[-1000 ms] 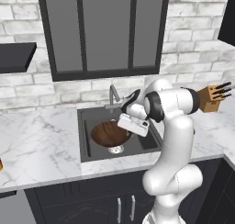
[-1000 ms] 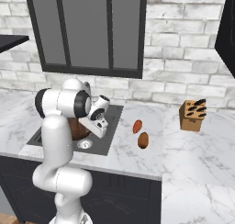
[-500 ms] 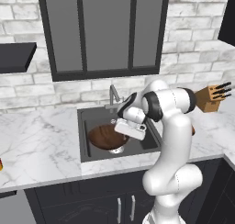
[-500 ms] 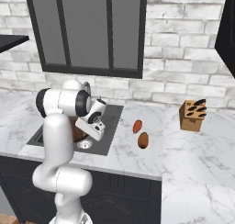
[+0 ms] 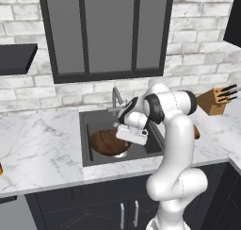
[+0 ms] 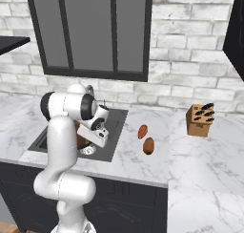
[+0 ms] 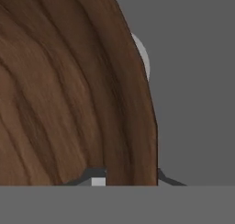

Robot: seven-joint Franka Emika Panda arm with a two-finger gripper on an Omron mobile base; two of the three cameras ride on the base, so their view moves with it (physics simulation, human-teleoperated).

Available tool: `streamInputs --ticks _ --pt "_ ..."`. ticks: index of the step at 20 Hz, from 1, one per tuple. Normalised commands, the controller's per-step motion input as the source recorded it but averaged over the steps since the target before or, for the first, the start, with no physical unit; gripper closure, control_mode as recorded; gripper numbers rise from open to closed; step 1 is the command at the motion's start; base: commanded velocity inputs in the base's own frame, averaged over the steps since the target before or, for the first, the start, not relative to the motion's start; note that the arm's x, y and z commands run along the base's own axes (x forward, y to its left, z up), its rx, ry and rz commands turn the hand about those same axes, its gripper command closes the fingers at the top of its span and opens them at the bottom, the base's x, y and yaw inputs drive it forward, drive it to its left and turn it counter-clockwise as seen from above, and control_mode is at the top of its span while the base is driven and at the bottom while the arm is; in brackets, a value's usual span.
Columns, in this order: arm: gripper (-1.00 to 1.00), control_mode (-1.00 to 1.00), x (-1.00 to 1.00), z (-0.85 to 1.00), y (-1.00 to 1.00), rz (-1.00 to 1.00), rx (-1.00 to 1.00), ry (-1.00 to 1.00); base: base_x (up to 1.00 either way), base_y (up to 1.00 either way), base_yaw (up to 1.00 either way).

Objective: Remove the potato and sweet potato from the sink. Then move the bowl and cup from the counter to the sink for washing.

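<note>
The dark brown wooden bowl [image 5: 106, 142] lies in the dark grey sink [image 5: 87, 130], over the silver drain [image 7: 142, 58]. My gripper [image 5: 124, 139] reaches down at the bowl's right side. In the hand view the bowl [image 7: 69, 94] rim runs between the two fingertips, which sit close against either side, so my gripper [image 7: 131, 179] is shut on it. The potato [image 6: 148, 145] and the sweet potato [image 6: 142, 131] lie on the marble counter [image 6: 138, 160] right of the sink [image 6: 114, 122]. A sliver of the yellow cup [image 5: 0, 169] shows at the far left edge.
A slim grey faucet [image 5: 116, 98] rises behind the basin. A wooden knife block [image 6: 199, 119] stands on the counter at the right by the brick wall. Dark glass cabinets hang above the sink.
The hand has eased slightly down and to the left with the bowl, which now sits lower in the basin. Potato and sweet potato have not moved.
</note>
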Motion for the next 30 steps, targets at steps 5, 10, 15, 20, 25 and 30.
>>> streamInputs --ticks 5,10,15,20,25,30 --pt "1.0 -1.0 0.21 -0.18 0.16 0.04 0.0 0.0 0.0 0.0 0.0" --pt "1.0 -1.0 0.16 -0.21 0.14 0.03 0.0 0.0 0.0 0.0 0.0" --pt "1.0 -1.0 0.14 -0.23 0.11 0.02 -0.01 0.0 0.0 0.0 0.0" --pt "1.0 -1.0 0.17 -0.18 0.12 0.01 0.0 0.0 0.0 0.0 0.0" --pt "1.0 -1.0 0.17 -0.14 0.17 0.0 0.0 0.0 0.0 0.0 0.0" --pt "1.0 -1.0 0.13 -0.15 0.16 0.0 0.0 0.0 0.0 0.0 0.0"
